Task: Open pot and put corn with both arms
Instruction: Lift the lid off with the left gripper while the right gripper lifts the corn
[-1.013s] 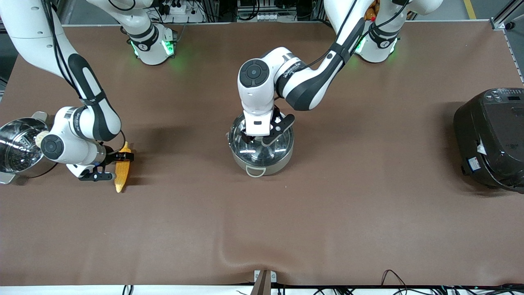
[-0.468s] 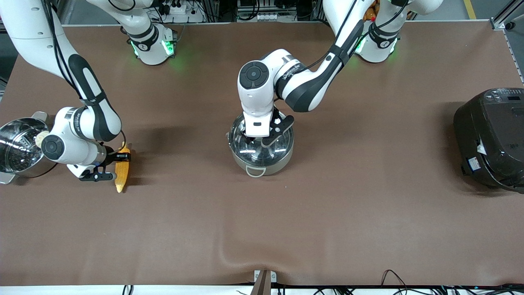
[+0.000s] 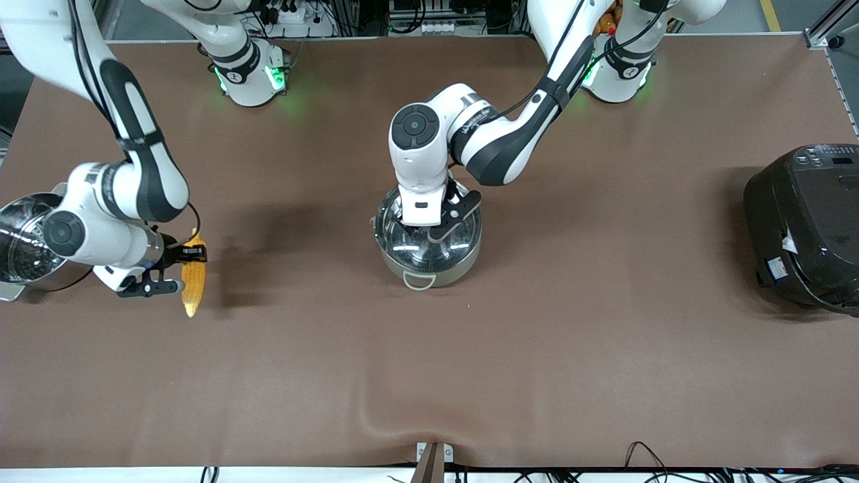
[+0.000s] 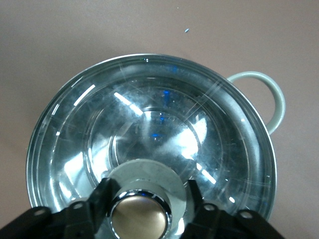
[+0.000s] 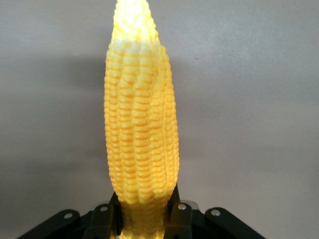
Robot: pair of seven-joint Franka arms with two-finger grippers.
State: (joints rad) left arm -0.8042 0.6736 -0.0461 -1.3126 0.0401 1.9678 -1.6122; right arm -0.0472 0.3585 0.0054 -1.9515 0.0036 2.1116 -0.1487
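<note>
The pot (image 3: 439, 263) stands mid-table with its glass lid (image 3: 463, 231) on it. My left gripper (image 3: 424, 231) is down on the lid, its fingers either side of the copper-toned knob (image 4: 139, 218). One finger touches the knob and a gap shows at the other, so the gripper is open. In the left wrist view the lid (image 4: 149, 129) sits flat on the pot, with a loop handle (image 4: 269, 97) beside it. My right gripper (image 3: 190, 258) is shut on the stub end of the corn (image 3: 193, 285) and holds it just above the table, toward the right arm's end. The right wrist view shows the cob (image 5: 140, 129) clamped by my right gripper (image 5: 144, 214).
A steel pot with a perforated insert (image 3: 20, 245) stands at the table edge beside the right arm's wrist. A big black rice cooker (image 3: 805, 228) stands at the left arm's end. A cloth wrinkle (image 3: 382, 416) lies near the front edge.
My right gripper has lifted the corn off the table and shifted slightly toward the perforated pot. The left wrist has barely moved over the lid, which stays on the pot.
</note>
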